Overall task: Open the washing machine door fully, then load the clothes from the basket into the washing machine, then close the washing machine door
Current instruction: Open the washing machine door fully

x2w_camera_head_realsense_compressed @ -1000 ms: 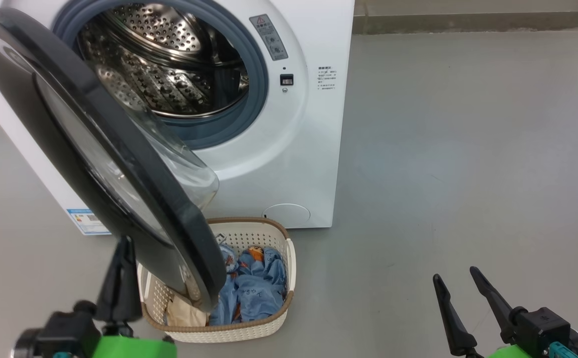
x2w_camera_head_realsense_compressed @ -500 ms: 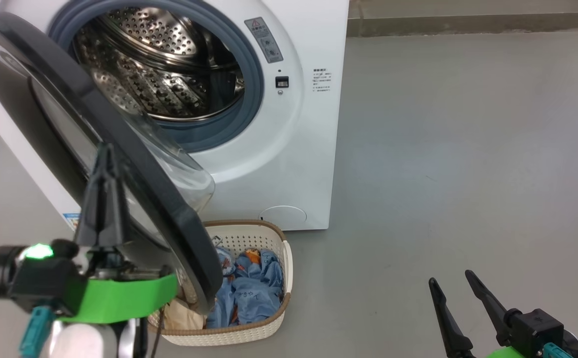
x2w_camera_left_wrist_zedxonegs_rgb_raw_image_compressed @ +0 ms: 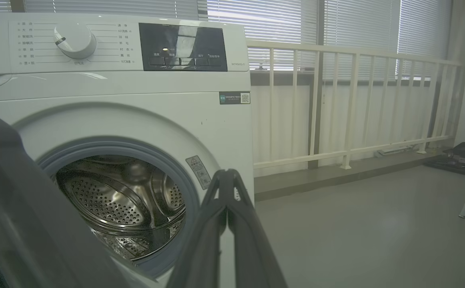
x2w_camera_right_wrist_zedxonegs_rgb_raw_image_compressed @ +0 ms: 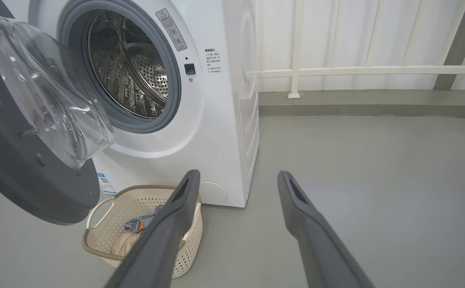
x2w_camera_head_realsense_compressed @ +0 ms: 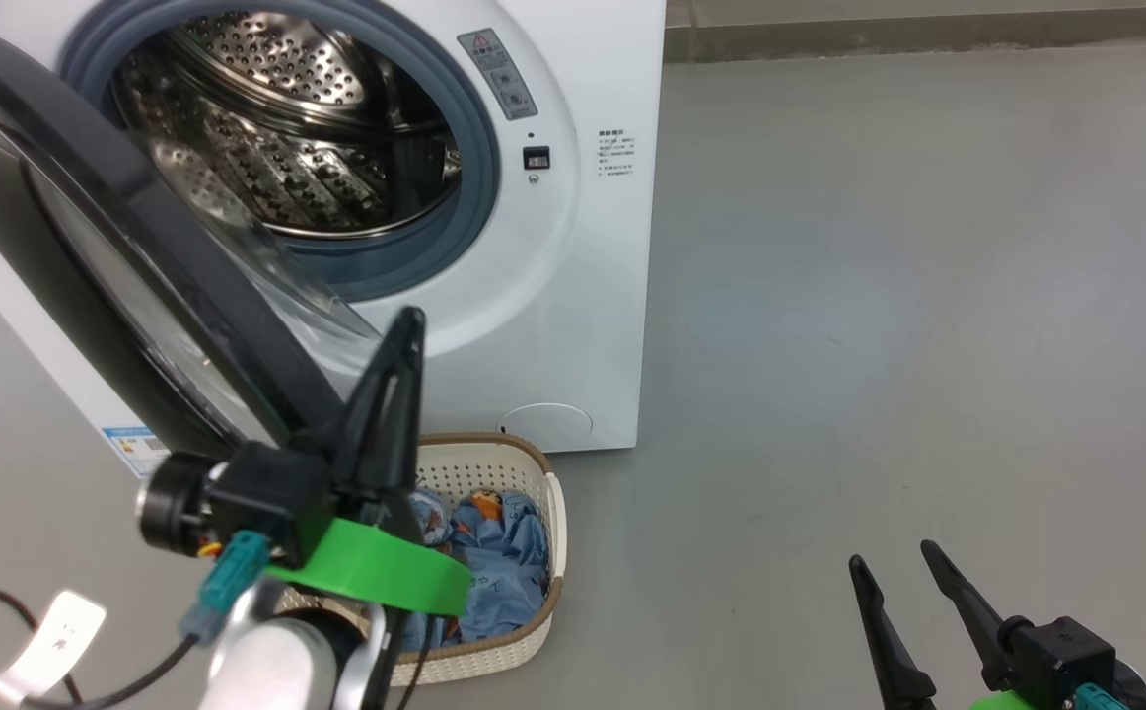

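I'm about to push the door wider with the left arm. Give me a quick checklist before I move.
1. washing machine door fully open: not ok; it stands partway, with its lower edge hanging by the basket.
2. left gripper shut for pushing: ok; fingers together, holding nothing.
3. Its contact with the door: cannot tell.
4. right gripper open and empty: ok; well above the floor.
5. clothes in the basket: ok.
6. drum free of obstructions: ok, as far as it is visible.
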{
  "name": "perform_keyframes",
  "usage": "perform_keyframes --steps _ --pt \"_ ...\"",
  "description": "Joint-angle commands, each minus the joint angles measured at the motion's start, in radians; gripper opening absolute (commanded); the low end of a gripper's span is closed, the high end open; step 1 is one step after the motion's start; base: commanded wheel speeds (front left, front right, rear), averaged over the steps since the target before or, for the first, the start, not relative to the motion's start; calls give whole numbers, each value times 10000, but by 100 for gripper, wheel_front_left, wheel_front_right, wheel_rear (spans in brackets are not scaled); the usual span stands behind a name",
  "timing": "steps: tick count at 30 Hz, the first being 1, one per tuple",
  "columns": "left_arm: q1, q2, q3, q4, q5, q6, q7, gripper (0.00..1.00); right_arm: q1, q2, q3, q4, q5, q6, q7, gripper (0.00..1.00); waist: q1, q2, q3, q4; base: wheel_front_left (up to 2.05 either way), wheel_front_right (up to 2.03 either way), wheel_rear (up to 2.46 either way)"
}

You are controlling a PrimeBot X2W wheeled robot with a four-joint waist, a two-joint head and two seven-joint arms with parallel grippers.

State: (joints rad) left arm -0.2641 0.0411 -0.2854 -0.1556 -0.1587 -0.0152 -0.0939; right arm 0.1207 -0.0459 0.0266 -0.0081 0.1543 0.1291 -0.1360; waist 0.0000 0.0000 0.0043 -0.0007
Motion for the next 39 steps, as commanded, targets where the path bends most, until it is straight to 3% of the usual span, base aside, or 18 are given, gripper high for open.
perform_keyframes --steps 1,12,22,39 --pt "-320 106 112 78 -239 -71 234 0 -450 -43 291 -187 29 16 -160 100 0 0 36 -33 0 0 0" --pt "-121 94 -614 1973 -1604 -54 679 0 -538 -43 351 0 60 16 -247 100 0 0 139 -95 0 0 0" --pt "-327 141 -504 3590 -1864 83 359 0 -560 -43 363 86 67 16 -257 100 0 0 197 -149 0 0 0" --pt "-412 227 -533 4263 -1971 119 -70 0 -475 -43 350 136 102 16 -217 100 0 0 35 295 0 0 0"
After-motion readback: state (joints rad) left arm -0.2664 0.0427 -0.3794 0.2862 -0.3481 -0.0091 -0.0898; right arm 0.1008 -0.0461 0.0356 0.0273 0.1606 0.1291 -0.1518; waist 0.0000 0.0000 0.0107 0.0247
